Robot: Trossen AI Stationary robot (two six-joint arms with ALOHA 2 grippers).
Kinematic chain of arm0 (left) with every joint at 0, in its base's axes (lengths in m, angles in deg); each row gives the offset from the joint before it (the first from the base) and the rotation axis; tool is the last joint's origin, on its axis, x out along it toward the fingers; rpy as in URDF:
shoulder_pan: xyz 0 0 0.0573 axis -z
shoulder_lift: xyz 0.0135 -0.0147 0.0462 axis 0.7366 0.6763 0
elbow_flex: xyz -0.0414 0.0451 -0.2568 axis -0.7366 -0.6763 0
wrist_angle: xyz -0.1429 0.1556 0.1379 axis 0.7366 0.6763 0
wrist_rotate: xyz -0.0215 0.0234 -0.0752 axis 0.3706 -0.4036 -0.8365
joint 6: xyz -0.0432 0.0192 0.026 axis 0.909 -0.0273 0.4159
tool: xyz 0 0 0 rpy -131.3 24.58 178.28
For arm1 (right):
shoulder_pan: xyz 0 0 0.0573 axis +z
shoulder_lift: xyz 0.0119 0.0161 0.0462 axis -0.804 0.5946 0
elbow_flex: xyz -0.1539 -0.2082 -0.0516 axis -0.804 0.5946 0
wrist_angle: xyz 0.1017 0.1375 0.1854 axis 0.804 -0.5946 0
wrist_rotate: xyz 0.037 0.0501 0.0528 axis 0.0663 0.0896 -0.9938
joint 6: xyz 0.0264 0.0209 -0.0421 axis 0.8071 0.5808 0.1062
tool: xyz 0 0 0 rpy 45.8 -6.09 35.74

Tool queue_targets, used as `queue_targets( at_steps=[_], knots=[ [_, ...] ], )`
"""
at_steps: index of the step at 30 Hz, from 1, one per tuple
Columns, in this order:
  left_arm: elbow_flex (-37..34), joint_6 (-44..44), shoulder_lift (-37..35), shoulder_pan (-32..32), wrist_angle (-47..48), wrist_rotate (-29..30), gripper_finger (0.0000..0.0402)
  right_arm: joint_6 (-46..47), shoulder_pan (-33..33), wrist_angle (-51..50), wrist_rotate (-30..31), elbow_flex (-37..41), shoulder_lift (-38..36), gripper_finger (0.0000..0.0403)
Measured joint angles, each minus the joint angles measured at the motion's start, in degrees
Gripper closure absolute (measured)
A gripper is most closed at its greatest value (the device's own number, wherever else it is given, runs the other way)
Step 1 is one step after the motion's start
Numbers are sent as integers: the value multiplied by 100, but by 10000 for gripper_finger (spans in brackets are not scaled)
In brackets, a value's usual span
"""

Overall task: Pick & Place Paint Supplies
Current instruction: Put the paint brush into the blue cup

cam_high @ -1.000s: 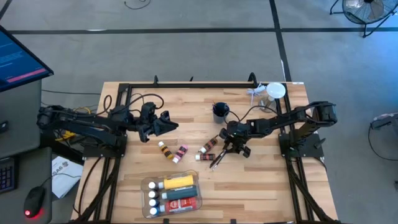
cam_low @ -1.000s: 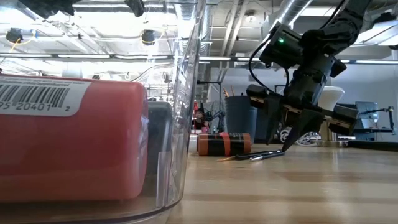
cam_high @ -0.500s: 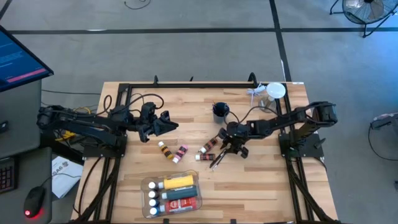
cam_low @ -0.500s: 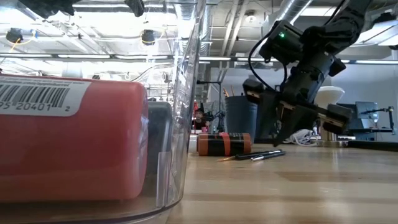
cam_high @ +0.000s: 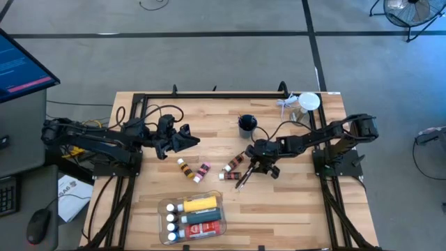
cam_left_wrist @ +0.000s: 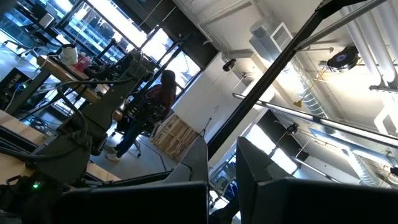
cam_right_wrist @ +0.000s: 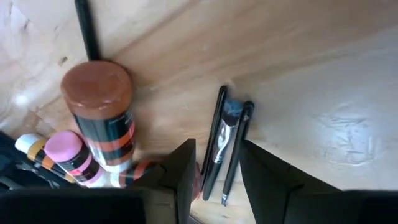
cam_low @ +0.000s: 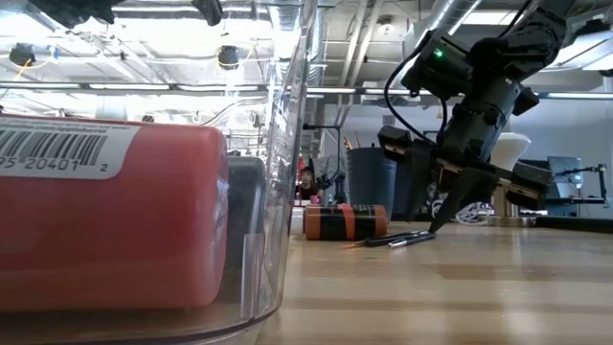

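High view: the right hand hangs partly spread and grasping nothing above three dark-handled brushes lying side by side mid-tabletop, beside a brown-capped tube and two more small tubes. Right wrist view shows those brushes just ahead of the two dark fingers, untouched. Near the front edge a clear tray already holds the yellow bottle and other paints, while the left hand waits clenched and empty on the far left side.
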Motion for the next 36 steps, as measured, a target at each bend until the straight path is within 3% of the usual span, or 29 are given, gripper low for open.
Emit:
queue_targets(
  at_steps=[36],
  knots=[
    [2, -1, 0, 2, 11, 0, 400, -136, 232, -4, 410, -2, 0, 285]
  ],
)
